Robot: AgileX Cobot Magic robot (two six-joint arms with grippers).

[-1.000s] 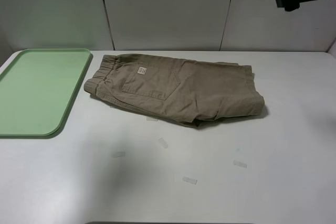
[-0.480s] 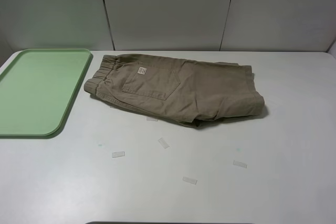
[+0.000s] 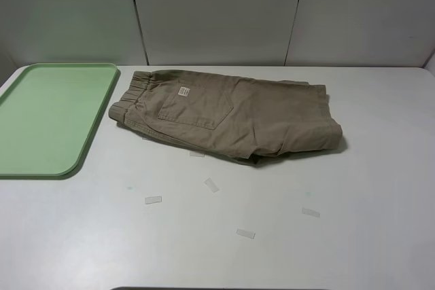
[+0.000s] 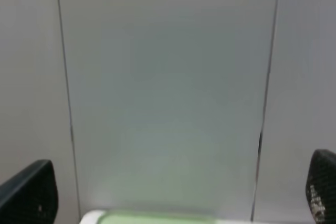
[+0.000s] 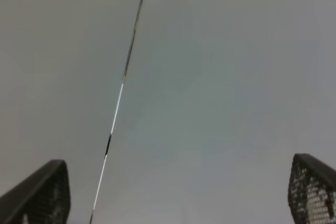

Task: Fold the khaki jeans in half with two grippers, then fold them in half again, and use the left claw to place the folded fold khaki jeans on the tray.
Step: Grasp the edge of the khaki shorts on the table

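Observation:
The khaki jeans [image 3: 231, 113] lie folded lengthwise on the white table [image 3: 285, 236], waistband toward the tray, pale back label [image 3: 182, 92] facing up. The pale green tray [image 3: 47, 117] sits at the table's left, with nothing on it. Neither arm shows in the exterior high view. In the left wrist view my left gripper [image 4: 181, 192] is open, its black fingertips [image 4: 29, 190] wide apart, facing the back wall above a sliver of the tray [image 4: 157, 217]. In the right wrist view my right gripper [image 5: 178, 192] is open and faces only the wall.
Several small pieces of clear tape [image 3: 211, 185] lie on the table in front of the jeans. Grey wall panels [image 3: 217, 11] stand behind the table. The table's front edge [image 3: 217, 288] is at the bottom of the exterior high view.
The black arm part at the top right of the exterior high view has left the frame. A shadow on the table's front left has gone. The jeans and tray have not moved.

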